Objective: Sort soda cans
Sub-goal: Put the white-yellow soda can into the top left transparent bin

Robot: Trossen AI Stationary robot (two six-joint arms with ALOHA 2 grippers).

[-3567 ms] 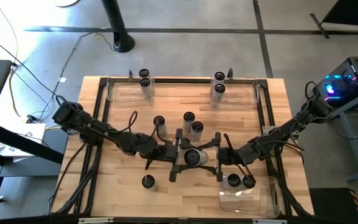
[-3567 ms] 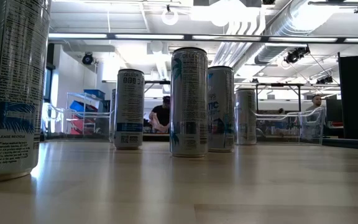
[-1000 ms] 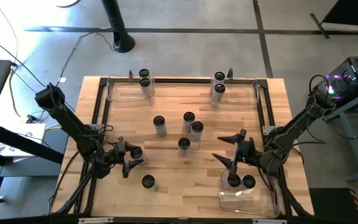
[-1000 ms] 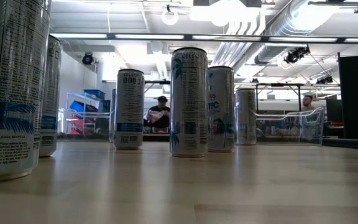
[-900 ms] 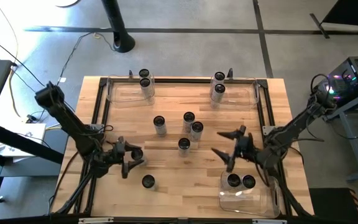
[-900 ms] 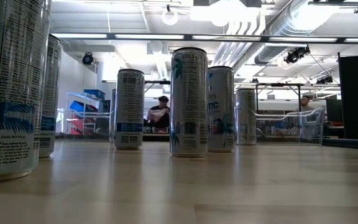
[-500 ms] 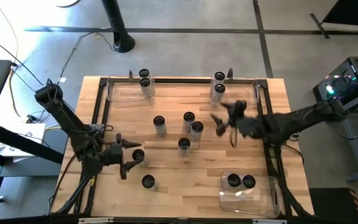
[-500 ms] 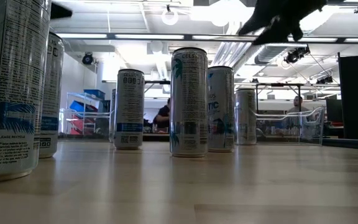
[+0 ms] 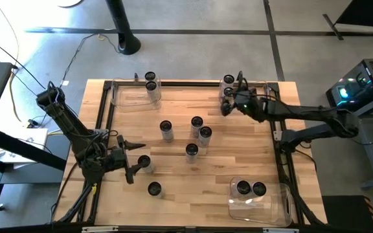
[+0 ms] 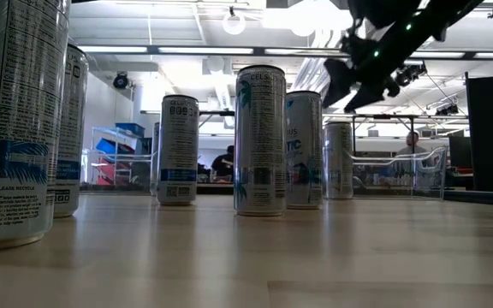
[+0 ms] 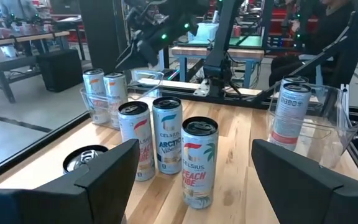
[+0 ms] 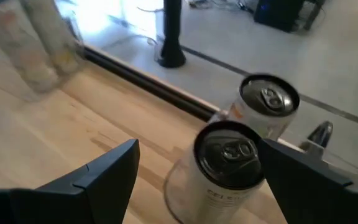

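Observation:
The soda cans are slim upright cans with dark tops. Several stand mid-table: [image 9: 166, 127], [image 9: 196, 122], [image 9: 204, 133], [image 9: 192, 151]. One can [image 9: 144, 162] stands just in front of my open left gripper [image 9: 135, 160], near the table's left side, and shows by one finger [image 11: 84, 158]. Another can [image 9: 154, 188] stands nearer the near edge. My right gripper [image 9: 228, 103] hovers open over the far-right bin [image 9: 254, 97]. Its fingers stand on either side of a can top [image 12: 230, 151] without touching. A second can [image 12: 267, 99] stands behind it.
Two cans [image 9: 150, 82] stand in the far-left clear bin [image 9: 125, 97]. Two more [image 9: 250, 188] stand in the near-right bin [image 9: 274, 204]. A black frame [image 9: 105, 116] runs round the wooden top. Bare wood lies along the near edge. People show in the room behind [image 10: 222, 162].
My right gripper has swung from beside the near-right bin toward the table's far edge, ending over the cans in the far-right bin, its fingers open throughout. One can has moved and now stands just in front of my left gripper.

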